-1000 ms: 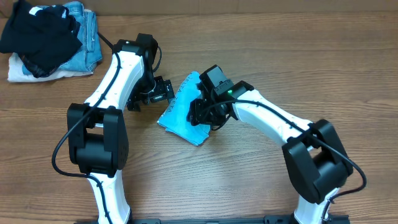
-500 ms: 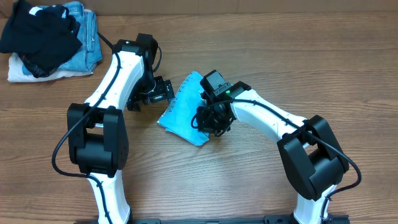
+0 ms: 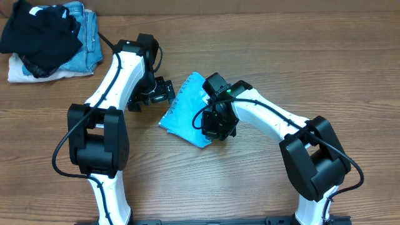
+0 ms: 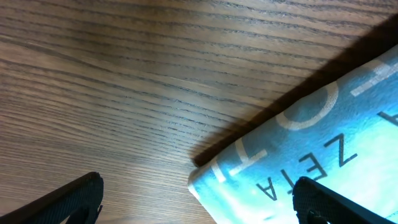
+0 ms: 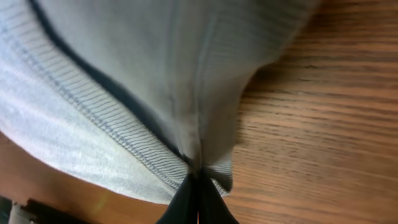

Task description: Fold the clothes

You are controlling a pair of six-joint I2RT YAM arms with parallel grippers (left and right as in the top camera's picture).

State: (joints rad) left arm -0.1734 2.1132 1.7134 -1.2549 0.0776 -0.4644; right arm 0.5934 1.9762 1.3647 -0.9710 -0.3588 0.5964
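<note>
The clothes, a sky-blue T-shirt (image 3: 186, 112), lie folded into a small oblong in the middle of the table, lettering up. In the left wrist view a corner of the T-shirt (image 4: 323, 143) reaches in between the wide-apart fingers of my left gripper (image 4: 202, 202), which stands open just left of the bundle (image 3: 164, 95). My right gripper (image 3: 215, 127) presses down at the bundle's right edge. In the right wrist view its fingertips (image 5: 198, 199) are shut on a pinch of ribbed pale-blue fabric (image 5: 124, 93).
A pile with a black garment (image 3: 39, 34) on top of blue denim jeans (image 3: 87, 31) and something white sits at the far left corner of the wooden table (image 3: 300, 69).
My right gripper has moved down and slightly right along the shirt's right edge and closed on the fabric. The left arm has not moved.
</note>
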